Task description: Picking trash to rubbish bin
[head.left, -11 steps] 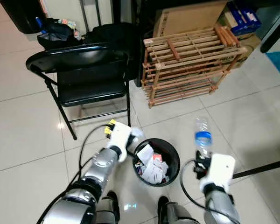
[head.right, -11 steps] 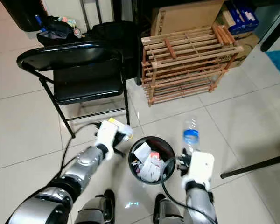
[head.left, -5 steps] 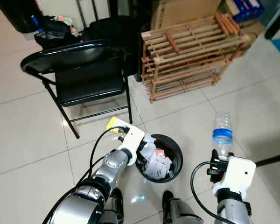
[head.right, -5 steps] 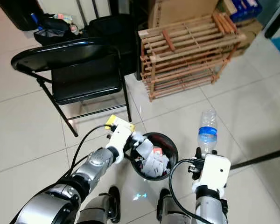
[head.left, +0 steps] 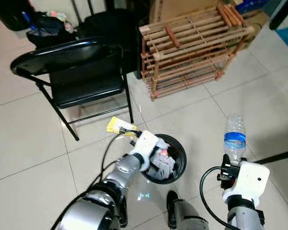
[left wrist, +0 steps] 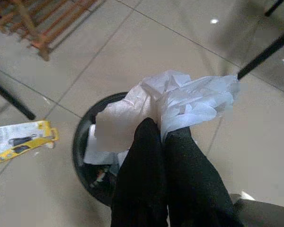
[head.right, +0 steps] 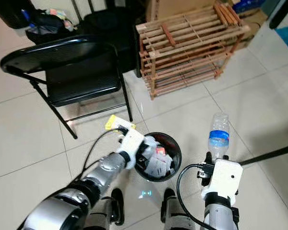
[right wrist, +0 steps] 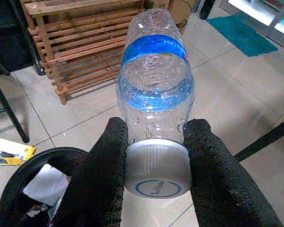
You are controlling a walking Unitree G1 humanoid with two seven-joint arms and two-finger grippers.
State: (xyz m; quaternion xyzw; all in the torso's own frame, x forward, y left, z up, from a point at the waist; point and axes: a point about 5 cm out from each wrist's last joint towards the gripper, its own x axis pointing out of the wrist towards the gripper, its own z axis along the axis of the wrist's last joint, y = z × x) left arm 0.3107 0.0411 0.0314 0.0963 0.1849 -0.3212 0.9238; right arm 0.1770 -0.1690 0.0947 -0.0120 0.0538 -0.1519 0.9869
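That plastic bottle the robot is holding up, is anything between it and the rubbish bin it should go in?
Nothing visible blocks it. The plastic bottle is clamped by its cap end in the right tool, off to one side of the black rubbish bin, with bare tile between. The left tool holds crumpled paper over the bin's opening.

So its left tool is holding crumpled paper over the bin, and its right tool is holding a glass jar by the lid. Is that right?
Not quite. The right tool grips a clear plastic water bottle with a blue label, pinched near its capped end, as the right wrist view shows. The rest holds: the left tool is shut on crumpled white paper over the black bin.
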